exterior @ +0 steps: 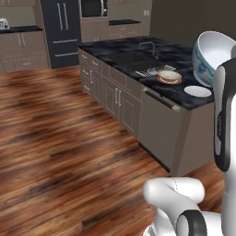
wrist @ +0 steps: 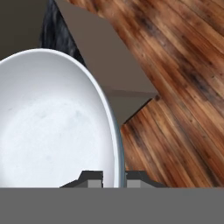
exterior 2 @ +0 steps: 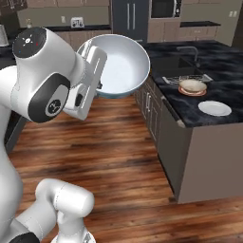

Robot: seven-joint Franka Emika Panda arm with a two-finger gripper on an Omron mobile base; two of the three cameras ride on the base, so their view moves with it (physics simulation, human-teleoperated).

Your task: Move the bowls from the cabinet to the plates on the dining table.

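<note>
We see the gripper [wrist: 114, 177] pinching the rim of the white bowl [exterior 2: 117, 66], one fingertip inside the wall and one outside, jaws nearly pressed together on the thin edge. The bowl is carried in the air, tilted so its empty white inside faces the right base view, while its blue-patterned outside shows in the left base view; it hangs off the bench [exterior 2: 190, 118], out over the wooden floor [exterior: 60, 147] just beyond the near corner. On the black marble top, near that same corner, the white plate [exterior 2: 214, 108] lies bare and flat, close to the near edge. Just behind it, towards the sink [exterior 2: 178, 64], the orange-red plate [exterior 2: 191, 91] carries the cream bowl [exterior 2: 192, 85], which sits centred on it and looks empty. A small rack [exterior 2: 182, 77] stands between that plate and the sink. The floor beside the bench's long panelled side is broad and open, and the marble around the white plate is bare.
</note>
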